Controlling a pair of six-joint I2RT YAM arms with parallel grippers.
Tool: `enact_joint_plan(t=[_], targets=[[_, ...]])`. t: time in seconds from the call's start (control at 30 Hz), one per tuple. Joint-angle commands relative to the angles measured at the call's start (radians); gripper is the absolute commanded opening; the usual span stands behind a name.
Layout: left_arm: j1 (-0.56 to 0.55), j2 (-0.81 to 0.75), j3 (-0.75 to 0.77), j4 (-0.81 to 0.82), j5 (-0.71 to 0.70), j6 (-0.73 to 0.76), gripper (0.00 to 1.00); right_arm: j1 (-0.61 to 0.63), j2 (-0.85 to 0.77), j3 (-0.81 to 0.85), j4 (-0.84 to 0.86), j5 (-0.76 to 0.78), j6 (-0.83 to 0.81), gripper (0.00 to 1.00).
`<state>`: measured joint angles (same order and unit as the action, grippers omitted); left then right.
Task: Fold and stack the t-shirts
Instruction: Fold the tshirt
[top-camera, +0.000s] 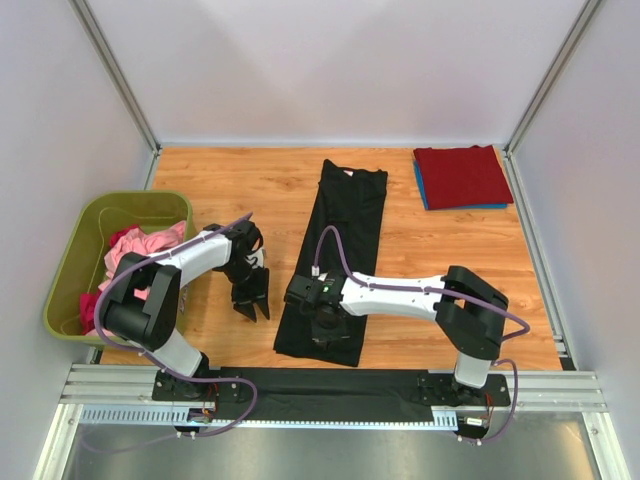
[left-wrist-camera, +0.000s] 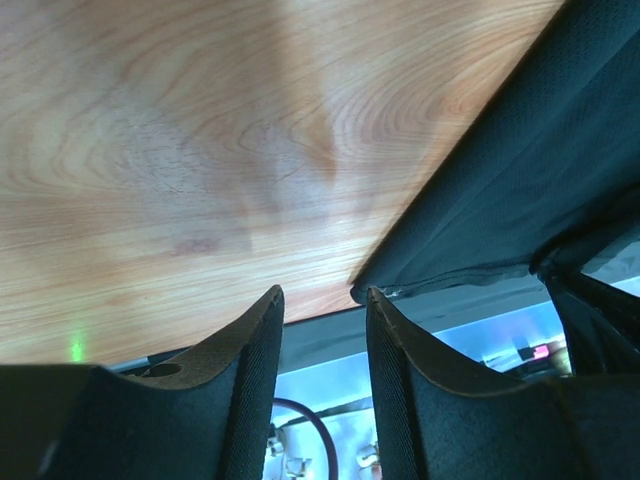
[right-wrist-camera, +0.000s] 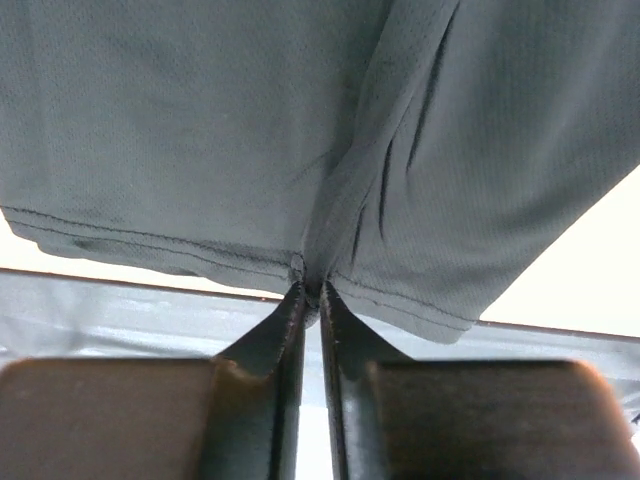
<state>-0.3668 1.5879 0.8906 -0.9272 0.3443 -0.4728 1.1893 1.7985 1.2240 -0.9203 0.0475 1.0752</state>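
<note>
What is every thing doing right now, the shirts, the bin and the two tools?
black t-shirt: folded into a long strip, lying flat
red t-shirt: folded, top of the stack
blue t-shirt: folded, under the red one
green bin: upright, holding crumpled pink shirts
left tool: open, empty
right tool: shut on the black t-shirt's hem

The top camera looks down from above and behind the arm bases over the whole table (top-camera: 250, 180). The left wrist camera sits behind the left gripper (left-wrist-camera: 322, 300), facing wood past the fingertips, with the black t-shirt (left-wrist-camera: 520, 170) just right of them. The right wrist camera faces that shirt's hem, close, at the tips of the right gripper (right-wrist-camera: 311, 292).
</note>
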Motion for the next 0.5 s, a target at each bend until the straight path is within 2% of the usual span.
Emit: enact_joint_plan(t=[0.0,0.07,0.17,0.3,0.47], targets=[[-0.001,-0.023,0.001,-0.005,0.025,0.013,0.47,0.006,-0.025,0.011,-0.026,-0.003,-0.009,0.17],[-0.006,-0.037,0.007,-0.004,0.053,0.028,0.51,0.006,-0.069,0.019,-0.064,0.002,-0.003,0.27],[-0.032,-0.052,0.016,-0.009,0.078,0.048,0.55,0.006,-0.166,0.0,-0.069,-0.011,0.008,0.34],[-0.054,-0.078,-0.001,0.002,0.087,0.042,0.55,-0.007,-0.266,-0.101,-0.046,-0.027,0.043,0.35],[-0.057,-0.071,-0.05,0.034,0.137,0.04,0.54,-0.043,-0.359,-0.335,0.119,-0.106,0.112,0.35]])
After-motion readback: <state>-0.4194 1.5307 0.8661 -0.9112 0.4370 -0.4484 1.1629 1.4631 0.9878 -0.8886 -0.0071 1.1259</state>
